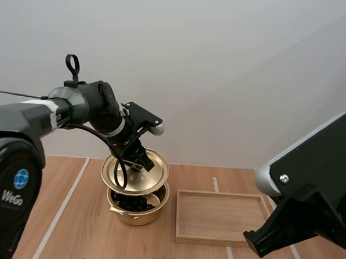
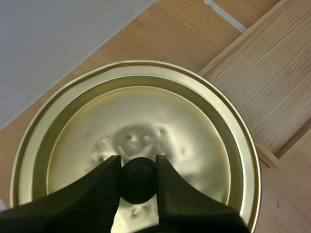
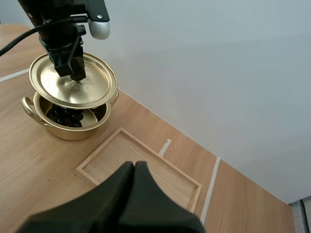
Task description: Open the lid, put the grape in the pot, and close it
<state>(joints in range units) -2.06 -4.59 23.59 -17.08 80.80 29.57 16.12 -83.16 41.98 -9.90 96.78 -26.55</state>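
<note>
My left gripper (image 1: 141, 161) is shut on the black knob (image 2: 138, 180) of the gold lid (image 1: 134, 174) and holds the lid, slightly tilted, a little above the gold pot (image 1: 137, 209). Dark grapes (image 1: 129, 203) lie inside the pot, seen through the gap under the lid. From the right wrist view the lid (image 3: 73, 82) hangs over the pot (image 3: 68, 124) with grapes (image 3: 68, 115) in it, and the left gripper (image 3: 73, 73) pinches the knob. My right gripper (image 3: 133, 167) is shut on nothing, its fingers together above the wooden tray (image 3: 141, 165).
An empty wooden tray (image 1: 222, 218) lies right of the pot on the wooden table. White tape lines cross the table top. My right arm's body (image 1: 309, 189) stands over the near right corner.
</note>
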